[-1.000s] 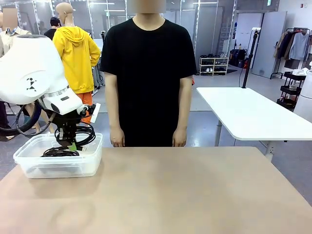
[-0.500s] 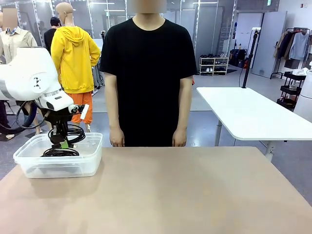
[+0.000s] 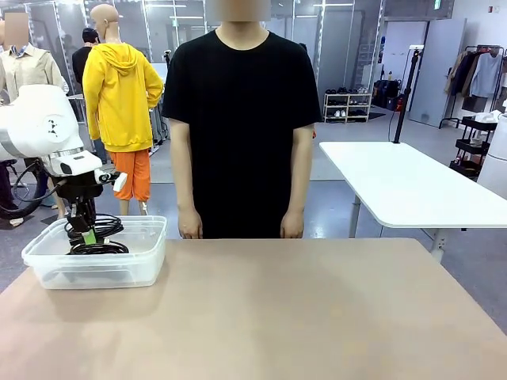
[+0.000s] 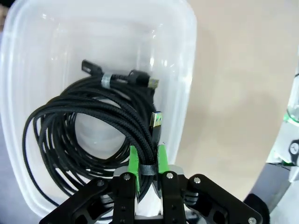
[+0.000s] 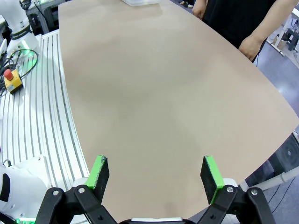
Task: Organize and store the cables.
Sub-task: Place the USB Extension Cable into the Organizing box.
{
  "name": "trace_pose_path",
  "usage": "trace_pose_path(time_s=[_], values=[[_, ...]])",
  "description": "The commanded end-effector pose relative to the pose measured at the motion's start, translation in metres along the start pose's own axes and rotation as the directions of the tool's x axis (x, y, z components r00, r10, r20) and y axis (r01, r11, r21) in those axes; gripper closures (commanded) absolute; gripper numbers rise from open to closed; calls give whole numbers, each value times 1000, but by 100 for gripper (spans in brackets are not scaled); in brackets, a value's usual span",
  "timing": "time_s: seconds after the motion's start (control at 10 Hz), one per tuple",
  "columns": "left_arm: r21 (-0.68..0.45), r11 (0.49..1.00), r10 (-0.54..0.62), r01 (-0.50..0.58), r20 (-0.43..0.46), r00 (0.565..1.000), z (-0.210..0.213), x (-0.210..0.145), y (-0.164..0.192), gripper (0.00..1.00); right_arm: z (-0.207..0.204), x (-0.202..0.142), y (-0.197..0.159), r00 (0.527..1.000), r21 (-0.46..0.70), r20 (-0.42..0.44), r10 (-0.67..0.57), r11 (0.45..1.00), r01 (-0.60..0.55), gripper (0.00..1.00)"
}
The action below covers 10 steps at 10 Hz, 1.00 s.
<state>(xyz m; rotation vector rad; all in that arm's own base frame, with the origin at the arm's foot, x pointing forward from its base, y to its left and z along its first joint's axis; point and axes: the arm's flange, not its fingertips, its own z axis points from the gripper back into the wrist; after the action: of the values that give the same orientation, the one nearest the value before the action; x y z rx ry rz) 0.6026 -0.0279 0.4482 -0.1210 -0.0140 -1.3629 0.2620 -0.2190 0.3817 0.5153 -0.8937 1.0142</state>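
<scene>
At the left of the front view, the storage box [image 3: 119,269] looks like translucent, frosted plastic with a soft gloss along its rim, and the cables [image 4: 93,126] inside it have a matt black braided sheath, rough and woven in the left wrist view, with shiny metal plug tips. The tabletop [image 3: 301,317] is a smooth, matt beige surface, like laminate. The left gripper [image 4: 148,163] and the right gripper [image 5: 156,175] show matt black plastic bodies with bright green, rubbery-looking pads [image 5: 99,171].

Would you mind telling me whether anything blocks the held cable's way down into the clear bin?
Nothing visible does. The left gripper, shut on the cable coil, hangs it over the open bin; another coil already lies inside.
</scene>
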Motion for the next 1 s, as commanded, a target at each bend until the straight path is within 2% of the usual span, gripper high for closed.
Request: trace_pose_path(time_s=[0.0, 0.5, 0.6, 0.9], values=[[-42, 998, 46, -46, -1, 999, 3, -1, 25, 82, 1, 0, -2, 1000, -2, 16, 10, 1000, -10, 0], [-36, 995, 97, -97, -3, 995, 1, 6, 18, 4, 1, 0, -2, 1000, -2, 16, 10, 1000, -10, 0], [-27, 994, 102, -103, -5, 995, 2, 8, 11, 0, 1, 0, -2, 1000, -2, 16, 10, 1000, -10, 0], [47, 983, 179, -178, -16, 984, -6, 7, -18, 0, 1, 0, -2, 1000, -2, 16, 10, 1000, -10, 0]])
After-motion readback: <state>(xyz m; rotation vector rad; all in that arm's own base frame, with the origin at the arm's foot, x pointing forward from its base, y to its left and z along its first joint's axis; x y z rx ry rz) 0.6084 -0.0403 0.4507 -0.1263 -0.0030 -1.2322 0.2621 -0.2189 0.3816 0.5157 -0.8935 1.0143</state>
